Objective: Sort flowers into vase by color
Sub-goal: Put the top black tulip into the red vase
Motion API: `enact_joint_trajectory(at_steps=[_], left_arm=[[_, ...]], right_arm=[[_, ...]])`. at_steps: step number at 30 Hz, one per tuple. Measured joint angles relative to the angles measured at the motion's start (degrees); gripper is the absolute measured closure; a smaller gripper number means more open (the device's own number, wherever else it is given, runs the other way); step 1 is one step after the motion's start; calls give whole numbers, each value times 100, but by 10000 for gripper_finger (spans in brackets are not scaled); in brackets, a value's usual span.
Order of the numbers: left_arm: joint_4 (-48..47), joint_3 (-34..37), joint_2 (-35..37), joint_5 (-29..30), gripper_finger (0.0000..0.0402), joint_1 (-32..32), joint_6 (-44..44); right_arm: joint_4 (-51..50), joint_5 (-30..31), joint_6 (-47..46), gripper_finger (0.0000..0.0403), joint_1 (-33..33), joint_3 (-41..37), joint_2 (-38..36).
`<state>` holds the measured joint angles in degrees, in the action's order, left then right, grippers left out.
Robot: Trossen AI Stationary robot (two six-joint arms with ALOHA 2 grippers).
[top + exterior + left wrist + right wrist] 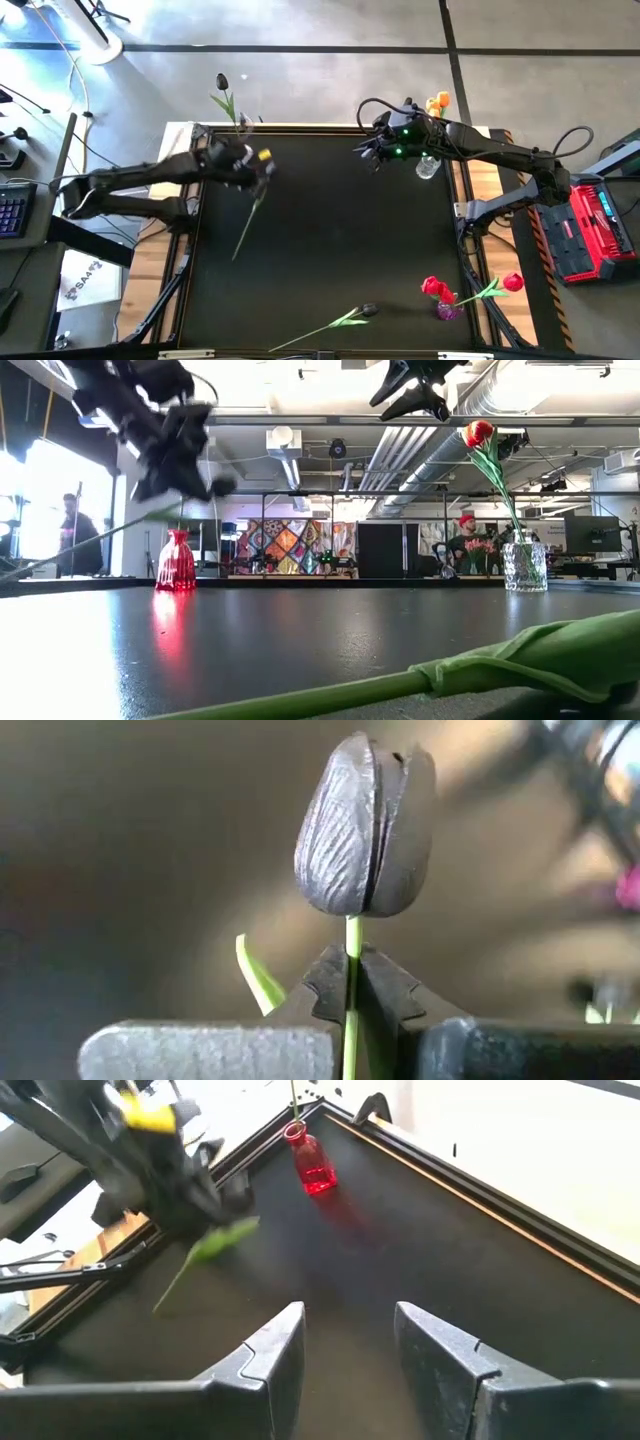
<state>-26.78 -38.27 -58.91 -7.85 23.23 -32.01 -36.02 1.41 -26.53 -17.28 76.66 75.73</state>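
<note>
The left hand (352, 1005) is clamped on the thin green stem of a black tulip (365, 825), the grip falling just below the flower head, with a green leaf (258, 975) rising beside the fingers. In the high view this left hand (262, 168) sits over the rear left part of the black desk (330, 250), and the held stem (248, 222) trails away from it toward the desk's front edge, clear of the surface. Just behind the left hand, at the rear desk edge, stands another black tulip (222, 82) in a red vase (311, 1162). The right hand (345, 1342) has its fingers apart and holds nothing; it hovers above the rear right area of the desk (378, 150). Just beside the right hand stands a clear glass vase (427, 166) with orange tulips (438, 101). Well away from both hands, at the front right corner, red tulips (436, 289) sit in a small purple vase (447, 311). One further black tulip (340, 321) lies flat on the desk near the front edge.
</note>
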Motion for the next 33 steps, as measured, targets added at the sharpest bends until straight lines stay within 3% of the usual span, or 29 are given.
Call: enact_joint_trajectory(at_steps=[6, 13, 22, 27, 33], left_arm=[[173, -689, 614, 419, 401, 926, 666], [917, -1374, 749, 698, 401, 1758, 1684], [1829, -1606, 749, 1865, 401, 2249, 2669], [2338, -1606, 749, 1945, 401, 2384, 3144], [2201, -1484, 664, 2104, 401, 2535, 3239]], right_arm=[[9, 49, 89, 258, -63, 0, 2], [23, 70, 89, 258, -111, 0, 1], [-56, 92, -21, 258, -107, 2, 2], [-155, 157, -45, 258, -107, 2, 2], [-149, 160, -45, 258, -107, 2, 2]])
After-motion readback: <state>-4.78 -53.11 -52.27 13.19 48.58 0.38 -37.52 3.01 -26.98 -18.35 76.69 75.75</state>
